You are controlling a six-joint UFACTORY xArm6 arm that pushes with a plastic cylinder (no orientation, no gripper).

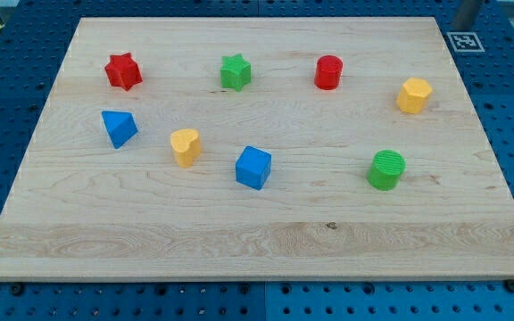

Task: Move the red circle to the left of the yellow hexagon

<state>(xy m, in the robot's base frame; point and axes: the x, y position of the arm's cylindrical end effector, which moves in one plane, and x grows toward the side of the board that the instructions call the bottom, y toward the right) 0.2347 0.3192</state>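
Observation:
The red circle [328, 72] stands on the wooden board [257, 241] near the view's top, right of centre. The yellow hexagon [413, 94] lies to its right and slightly lower, apart from it. My tip [460, 27] shows at the view's top right corner, just off the board's corner, above and to the right of the yellow hexagon and far from the red circle. It touches no block.
A red star [123, 71] and a green star [236, 71] lie along the top. A blue triangle [118, 127], a yellow heart [186, 146], a blue cube [253, 167] and a green circle [386, 169] lie lower. A black-and-white marker tag [463, 41] sits by the tip.

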